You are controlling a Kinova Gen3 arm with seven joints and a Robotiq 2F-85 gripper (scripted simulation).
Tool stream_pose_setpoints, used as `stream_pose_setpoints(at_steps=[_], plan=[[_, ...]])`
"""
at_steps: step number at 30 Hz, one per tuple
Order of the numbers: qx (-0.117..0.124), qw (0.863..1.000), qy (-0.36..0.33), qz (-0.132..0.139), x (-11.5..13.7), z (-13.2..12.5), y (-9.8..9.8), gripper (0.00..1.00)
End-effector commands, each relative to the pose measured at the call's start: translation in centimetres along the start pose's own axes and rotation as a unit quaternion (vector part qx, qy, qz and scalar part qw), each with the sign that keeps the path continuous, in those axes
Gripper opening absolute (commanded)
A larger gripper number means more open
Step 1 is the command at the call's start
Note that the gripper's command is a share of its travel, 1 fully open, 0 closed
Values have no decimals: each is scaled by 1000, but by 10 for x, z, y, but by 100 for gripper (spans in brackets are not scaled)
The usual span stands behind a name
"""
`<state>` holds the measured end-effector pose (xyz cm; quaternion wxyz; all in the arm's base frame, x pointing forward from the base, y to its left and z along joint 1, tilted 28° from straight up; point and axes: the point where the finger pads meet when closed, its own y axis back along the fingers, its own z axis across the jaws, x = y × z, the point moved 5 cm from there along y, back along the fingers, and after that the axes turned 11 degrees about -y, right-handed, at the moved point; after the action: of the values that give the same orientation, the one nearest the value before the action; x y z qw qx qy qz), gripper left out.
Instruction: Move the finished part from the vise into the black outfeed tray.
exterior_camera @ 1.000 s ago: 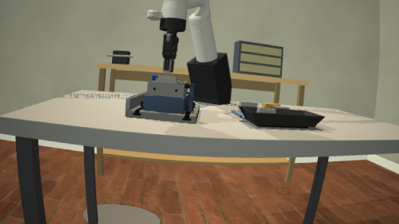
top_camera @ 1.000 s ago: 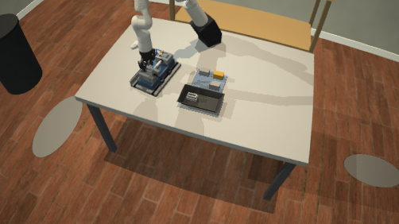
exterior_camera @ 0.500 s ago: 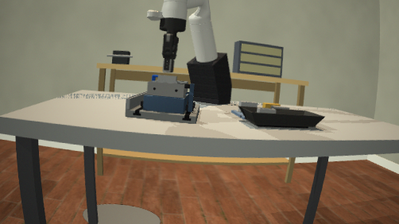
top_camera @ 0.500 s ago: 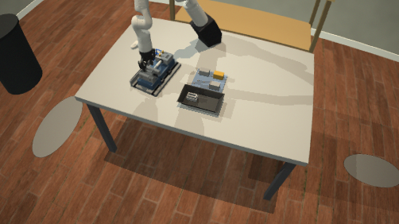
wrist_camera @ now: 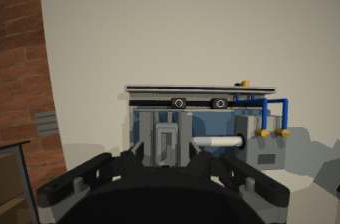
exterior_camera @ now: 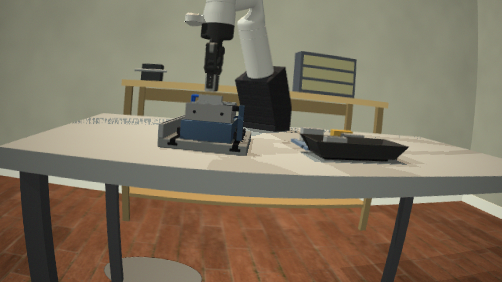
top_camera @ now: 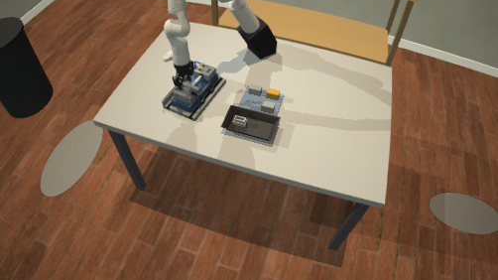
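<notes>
Beige table (top_camera: 317,132), wood-plank floor (top_camera: 208,236).

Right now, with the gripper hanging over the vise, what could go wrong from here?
The open gripper is above the vise, not yet on the pocketed block. Its fingers must drop close beside the vise's clamping faces, so a small offset could land a finger on the vise. The block looks clamped; a straight pull may slip. Later, the black tray already holds a part, so a careless placement could knock it.

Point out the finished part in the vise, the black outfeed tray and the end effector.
finished part (wrist_camera: 166,143), wrist view, its pocketed top.
black outfeed tray (top_camera: 263,130), top view, its bare floor.
end effector (exterior_camera: 212,86), exterior view, between its fingertips.
</notes>
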<state>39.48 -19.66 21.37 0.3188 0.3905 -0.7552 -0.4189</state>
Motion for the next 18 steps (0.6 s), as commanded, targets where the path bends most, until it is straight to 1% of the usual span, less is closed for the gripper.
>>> stream_pose_setpoints(at_steps=[1,18], plan=[[0,1000,0,0,0,0,0,67],[0,1000,0,0,0,0,-6,67]])
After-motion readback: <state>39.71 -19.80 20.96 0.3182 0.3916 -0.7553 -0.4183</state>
